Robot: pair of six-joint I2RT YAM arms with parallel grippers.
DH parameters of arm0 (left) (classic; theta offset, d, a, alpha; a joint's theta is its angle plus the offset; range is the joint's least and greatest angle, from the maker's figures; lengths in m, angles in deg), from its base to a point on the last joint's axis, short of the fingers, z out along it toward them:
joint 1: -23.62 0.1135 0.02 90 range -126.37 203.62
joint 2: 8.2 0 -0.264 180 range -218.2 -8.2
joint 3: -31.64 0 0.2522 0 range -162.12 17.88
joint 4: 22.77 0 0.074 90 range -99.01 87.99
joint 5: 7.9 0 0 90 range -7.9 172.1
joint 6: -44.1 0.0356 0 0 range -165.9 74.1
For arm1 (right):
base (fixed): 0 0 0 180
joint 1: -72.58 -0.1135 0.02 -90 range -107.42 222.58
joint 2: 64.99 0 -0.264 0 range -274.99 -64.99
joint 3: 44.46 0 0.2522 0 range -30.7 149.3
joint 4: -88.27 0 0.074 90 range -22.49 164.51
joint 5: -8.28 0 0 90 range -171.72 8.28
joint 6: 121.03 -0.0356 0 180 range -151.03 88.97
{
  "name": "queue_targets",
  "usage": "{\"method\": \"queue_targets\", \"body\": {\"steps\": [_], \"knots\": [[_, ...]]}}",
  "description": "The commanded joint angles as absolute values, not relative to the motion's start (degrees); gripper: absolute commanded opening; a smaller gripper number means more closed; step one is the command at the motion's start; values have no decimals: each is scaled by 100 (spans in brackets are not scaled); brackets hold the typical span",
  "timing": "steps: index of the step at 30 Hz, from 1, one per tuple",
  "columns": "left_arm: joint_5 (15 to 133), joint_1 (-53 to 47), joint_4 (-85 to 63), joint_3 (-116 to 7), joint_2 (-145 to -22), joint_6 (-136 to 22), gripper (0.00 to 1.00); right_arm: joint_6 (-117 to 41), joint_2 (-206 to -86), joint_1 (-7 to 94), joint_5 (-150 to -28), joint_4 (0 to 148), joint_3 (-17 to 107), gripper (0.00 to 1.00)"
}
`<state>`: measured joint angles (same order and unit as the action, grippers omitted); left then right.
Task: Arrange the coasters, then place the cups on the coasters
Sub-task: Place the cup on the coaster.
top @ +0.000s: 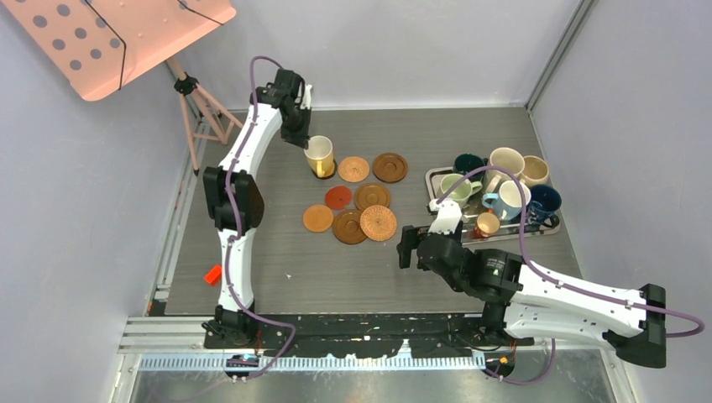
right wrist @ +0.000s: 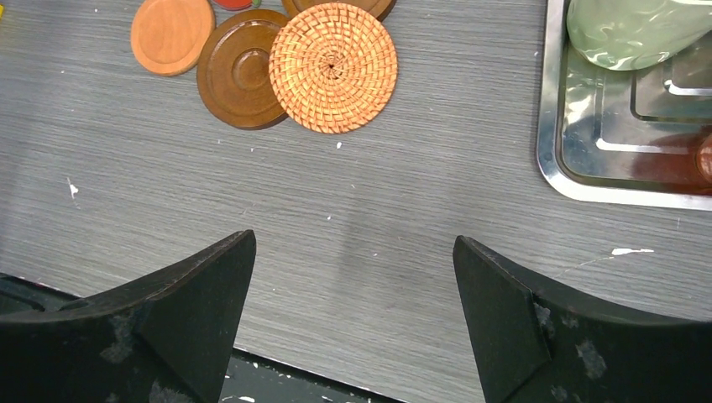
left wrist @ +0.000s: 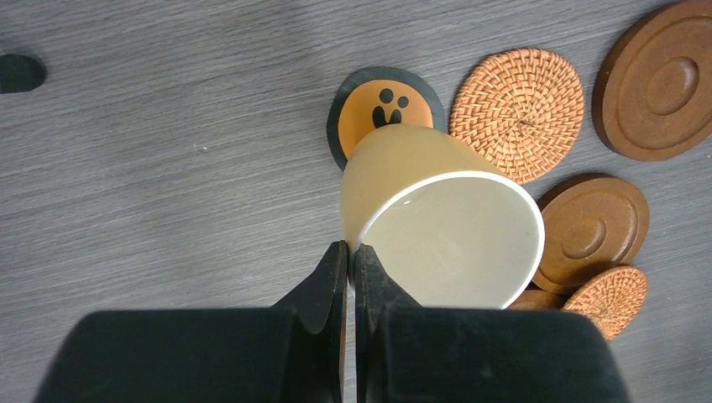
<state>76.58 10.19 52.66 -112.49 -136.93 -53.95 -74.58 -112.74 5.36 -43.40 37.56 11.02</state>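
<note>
One counter (top: 336, 277): grey, carrying everything.
Tray (right wrist: 547, 101): sitting at right, holding seven cups (top: 506, 159).
Yellow cup (left wrist: 403, 159): being held over the black-and-orange coaster (left wrist: 369, 109), far left; contact unclear.
Left tool (left wrist: 349, 252): clenching the yellow cup's rim.
Right tool (right wrist: 354, 243): gaping, grasping nothing, hovering above bare counter on the near side of the wicker coaster (right wrist: 333, 67).
Coasters (top: 372, 196): eight lying clustered mid-counter.

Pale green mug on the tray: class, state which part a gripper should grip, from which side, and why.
Probably the mug's rim wall, from above, one finger inside, on the side toward the coasters. It appears upright with its mouth open, and other mugs crowd its far and right sides, while that side looks free.
</note>
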Motion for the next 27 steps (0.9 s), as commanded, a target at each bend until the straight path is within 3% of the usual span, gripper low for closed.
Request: {"method": "queue_targets", "body": {"steps": [1, 27], "knots": [[7374, 1078, 5134, -11491, -13612, -5317, 0, -7380, -11357, 622, -4296, 3812, 1346, 95], [7068, 1163, 4664, -11493, -13913, -5685, 0, -7396, -11052, 770, -4369, 3743, 1150, 95]]}}
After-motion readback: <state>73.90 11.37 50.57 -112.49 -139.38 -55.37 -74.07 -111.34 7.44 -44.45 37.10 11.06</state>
